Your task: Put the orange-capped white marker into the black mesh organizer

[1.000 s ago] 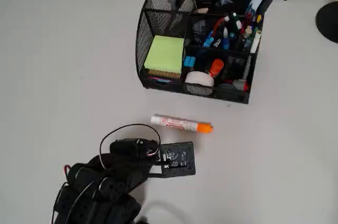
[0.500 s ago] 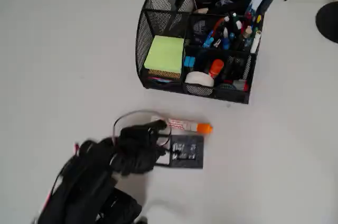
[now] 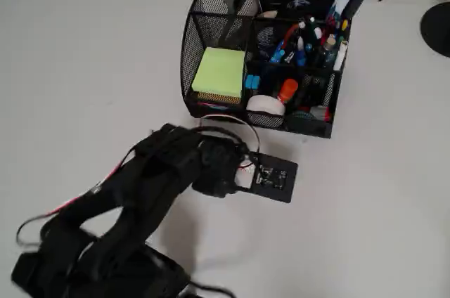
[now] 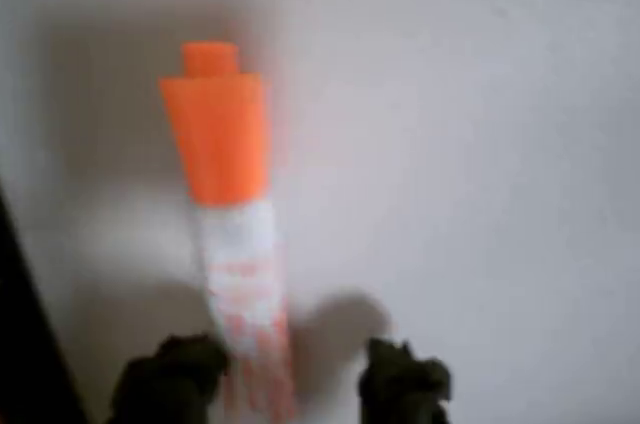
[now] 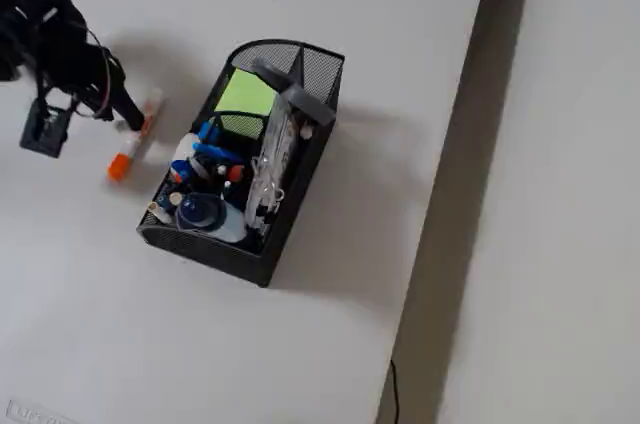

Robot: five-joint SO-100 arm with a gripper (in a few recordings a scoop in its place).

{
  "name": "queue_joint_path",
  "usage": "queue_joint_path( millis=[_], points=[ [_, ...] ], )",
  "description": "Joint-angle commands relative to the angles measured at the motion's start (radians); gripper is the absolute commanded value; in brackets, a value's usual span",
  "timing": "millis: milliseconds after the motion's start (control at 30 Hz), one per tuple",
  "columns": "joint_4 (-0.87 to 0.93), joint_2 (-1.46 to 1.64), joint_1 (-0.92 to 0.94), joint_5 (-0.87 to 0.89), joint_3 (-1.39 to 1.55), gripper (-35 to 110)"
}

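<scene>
The orange-capped white marker [image 4: 232, 234] lies flat on the white table, its orange cap [image 4: 215, 129] pointing away from the wrist camera. My gripper [image 4: 285, 384] is open and low over the barrel's rear end. One dark fingertip [image 4: 170, 379] is close beside the barrel and the other fingertip [image 4: 402, 381] stands apart on the far side. In the fixed view the marker [image 5: 133, 144] lies just left of the black mesh organizer [image 5: 300, 174], with the gripper [image 5: 128, 116] on its white end. In the overhead view my arm [image 3: 204, 164] covers the marker, just below the organizer [image 3: 188, 52].
The organizer holds a yellow sticky-note pad [image 3: 219, 73], a tape roll [image 3: 266, 106], several pens [image 3: 302, 45] and a clip. A black round base [image 3: 437, 27] sits at the far right. The table's edge [image 5: 470, 144] runs right of the organizer.
My arm has swung up and to the right toward the organizer and come down over the marker, which it now covers in the overhead view. The marker itself has not shifted.
</scene>
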Motion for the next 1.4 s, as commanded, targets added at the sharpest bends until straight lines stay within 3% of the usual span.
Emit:
queue_joint_path(
  millis=[0,100,267,467,800,1033,1367],
  points=[
    [-0.017,-0.086,0.017,0.006,-0.121,20],
    [-0.015,-0.137,0.017,0.005,-0.155,18],
    [-0.006,-0.147,0.011,-0.006,-0.170,1],
    [0.043,-0.094,-0.002,-0.041,-0.173,0],
    [0.150,0.405,-0.060,-0.365,-0.173,0],
    [-0.087,0.588,-0.005,-0.560,-0.227,0],
    [-0.624,0.445,0.063,-0.793,-0.229,0]
  ],
)
